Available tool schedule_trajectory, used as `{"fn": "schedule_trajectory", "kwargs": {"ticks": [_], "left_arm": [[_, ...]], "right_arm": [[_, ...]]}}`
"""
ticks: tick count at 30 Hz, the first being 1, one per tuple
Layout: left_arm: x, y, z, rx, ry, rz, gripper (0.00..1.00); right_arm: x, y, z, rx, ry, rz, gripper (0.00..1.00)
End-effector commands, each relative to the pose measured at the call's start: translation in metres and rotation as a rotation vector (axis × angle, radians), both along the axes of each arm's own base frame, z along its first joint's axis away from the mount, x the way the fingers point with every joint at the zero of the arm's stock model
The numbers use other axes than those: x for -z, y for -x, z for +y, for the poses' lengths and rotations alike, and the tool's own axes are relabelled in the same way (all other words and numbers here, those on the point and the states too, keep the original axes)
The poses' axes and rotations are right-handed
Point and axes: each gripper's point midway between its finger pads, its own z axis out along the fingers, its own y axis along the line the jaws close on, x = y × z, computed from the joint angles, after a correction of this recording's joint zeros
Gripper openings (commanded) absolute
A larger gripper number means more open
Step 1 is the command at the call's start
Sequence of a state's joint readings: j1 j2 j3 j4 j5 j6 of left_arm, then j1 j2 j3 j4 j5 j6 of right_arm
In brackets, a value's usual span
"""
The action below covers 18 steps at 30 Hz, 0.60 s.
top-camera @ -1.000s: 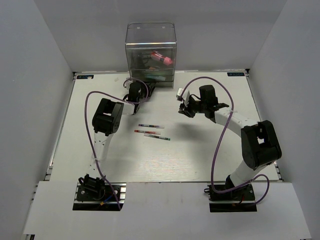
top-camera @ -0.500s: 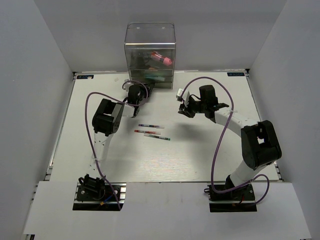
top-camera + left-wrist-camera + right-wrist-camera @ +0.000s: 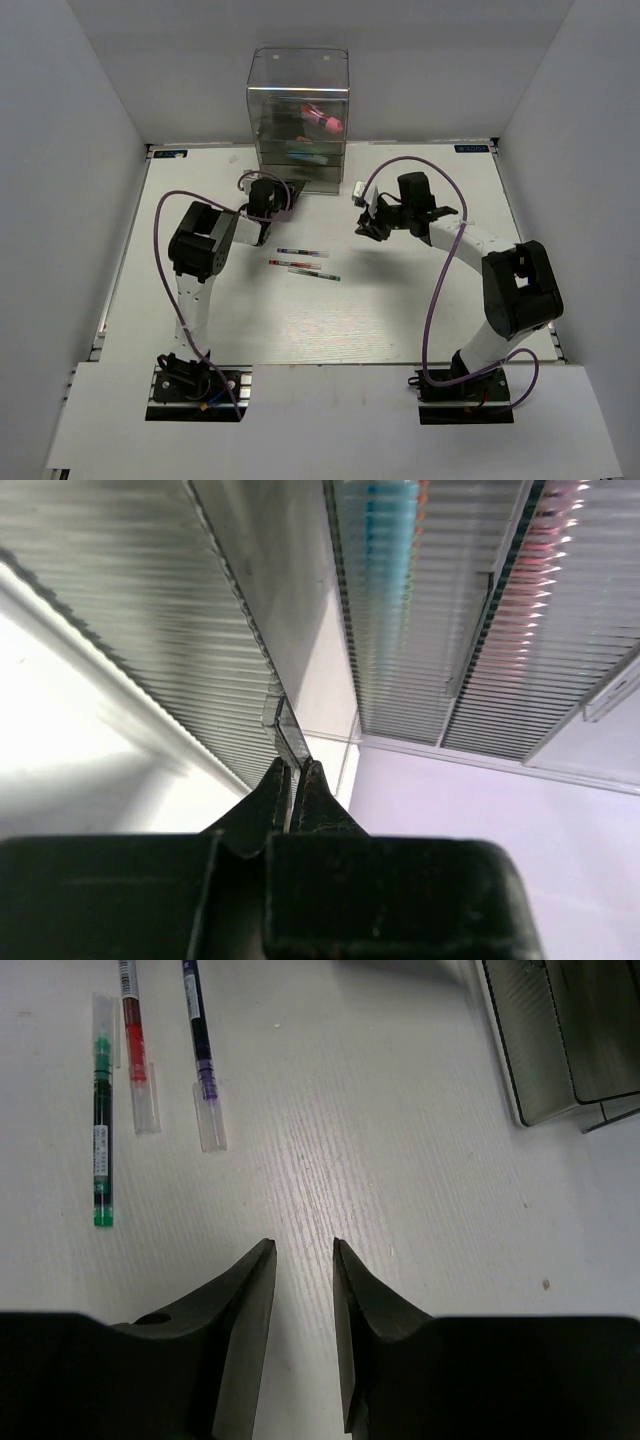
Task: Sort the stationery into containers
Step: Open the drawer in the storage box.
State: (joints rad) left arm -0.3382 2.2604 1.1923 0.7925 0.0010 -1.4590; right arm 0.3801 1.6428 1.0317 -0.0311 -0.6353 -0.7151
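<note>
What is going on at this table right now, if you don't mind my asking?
Stationery is being sorted into a clear drawer box. The left gripper is shut on a thin clear tab at the box's front, apparently a drawer handle. A pink tube lies inside already. Three pens lie on the table, not yet sorted. The right gripper hangs open and empty above the table near them.

left arm [image 3: 205, 245] jaws pinched, right arm [image 3: 470, 250] jaws parted
</note>
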Motion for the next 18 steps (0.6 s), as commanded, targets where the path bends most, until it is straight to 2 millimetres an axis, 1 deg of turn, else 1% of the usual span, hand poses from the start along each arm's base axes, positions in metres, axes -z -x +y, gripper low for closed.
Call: {"fn": "schedule_trajectory", "kwargs": {"ticks": [1,2,3,4,5,6,7,8,9,10,11,12,14,15,16,17,18], "left_arm": [[0.027,0.027,0.004,0.036,-0.165,0.158,0.0],[0.031,0.029,0.005,0.041,-0.183,0.17,0.0],[0.028,0.03,0.005,0.044,-0.191,0.167,0.0],[0.031,0.032,0.006,0.045,-0.197,0.184,0.0],[0.026,0.03,0.005,0.05,-0.208,0.177,0.0],[0.03,0.032,0.006,0.057,-0.229,0.186,0.0],[0.03,0.031,0.006,0.058,-0.232,0.193,0.0],[0.02,0.028,0.005,0.062,-0.239,0.168,0.08],[0.023,0.031,0.004,0.074,-0.239,0.181,0.16],[0.024,0.031,0.004,0.078,-0.25,0.188,0.24],[0.017,0.031,0.002,0.086,-0.243,0.177,0.39],[0.014,0.032,0.003,0.09,-0.254,0.178,0.44],[0.008,0.031,0.003,0.094,-0.262,0.17,0.54],[0.005,0.033,0.002,0.102,-0.26,0.173,0.56],[0.001,0.034,0.007,0.097,-0.268,0.164,0.56],[-0.004,0.035,0.008,0.097,-0.267,0.163,0.58],[0.0,0.04,0.01,0.103,-0.284,0.168,0.59]], "right_arm": [[-0.006,0.003,0.007,-0.041,-0.02,0.007,0.36],[-0.008,0.003,0.008,-0.044,-0.023,0.004,0.37],[-0.008,0.003,0.008,-0.044,-0.023,0.01,0.37],[-0.006,0.003,0.008,-0.052,-0.015,0.01,0.39],[-0.006,0.003,0.009,-0.055,-0.013,0.011,0.39],[-0.006,0.006,0.009,-0.069,-0.012,0.028,0.41],[-0.007,0.007,0.01,-0.09,-0.007,0.013,0.44],[-0.007,0.009,0.011,-0.103,-0.006,0.019,0.47],[-0.008,0.014,0.013,-0.127,-0.013,0.037,0.49],[-0.007,0.016,0.014,-0.153,-0.005,0.018,0.5],[-0.009,0.019,0.015,-0.171,-0.008,0.024,0.52],[-0.008,0.024,0.017,-0.195,-0.005,0.025,0.54],[-0.006,0.029,0.021,-0.225,0.001,0.04,0.54],[-0.006,0.033,0.023,-0.243,0.004,0.044,0.54],[-0.006,0.034,0.024,-0.25,0.005,0.042,0.54],[-0.004,0.035,0.027,-0.269,0.014,0.039,0.54],[-0.003,0.038,0.03,-0.284,0.015,0.04,0.54]]}}
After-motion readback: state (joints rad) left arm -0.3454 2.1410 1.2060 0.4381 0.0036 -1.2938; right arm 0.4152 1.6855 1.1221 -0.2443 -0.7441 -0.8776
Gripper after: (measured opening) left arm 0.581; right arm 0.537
